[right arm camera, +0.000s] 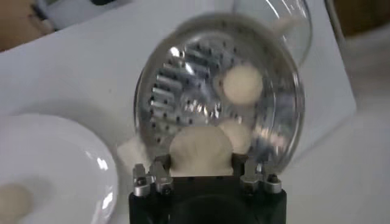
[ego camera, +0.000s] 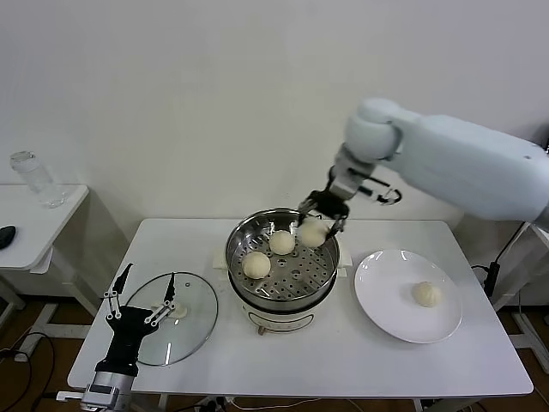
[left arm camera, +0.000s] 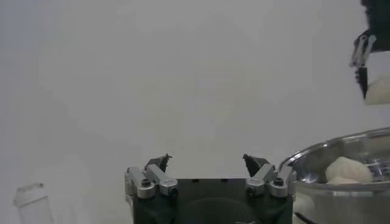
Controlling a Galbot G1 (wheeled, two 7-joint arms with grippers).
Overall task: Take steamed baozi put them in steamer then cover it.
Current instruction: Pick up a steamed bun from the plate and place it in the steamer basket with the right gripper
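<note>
Steamer [ego camera: 281,257] holding two baozi [ego camera: 268,254], right tool [ego camera: 321,225] pinching third baozi [ego camera: 313,233] above it, plate [ego camera: 386,292] holding one, left tool [ego camera: 141,296] spread.

- White counter [ego camera: 343,360] carrying everything.
- Steamer [ego camera: 282,257] at its middle, on a white base.
- Glass cover [ego camera: 176,318] lying flat near the left front corner.
- White plate [ego camera: 390,300] to the right.

The head camera looks forward and down from well back, taking in the whole table [ego camera: 343,360]. The left wrist camera sits low by the table edge, facing level toward the wall. The right wrist camera looks steeply down from close above. All three catch the steamer [ego camera: 281,257] [left arm camera: 341,164] [right arm camera: 219,103].
</note>
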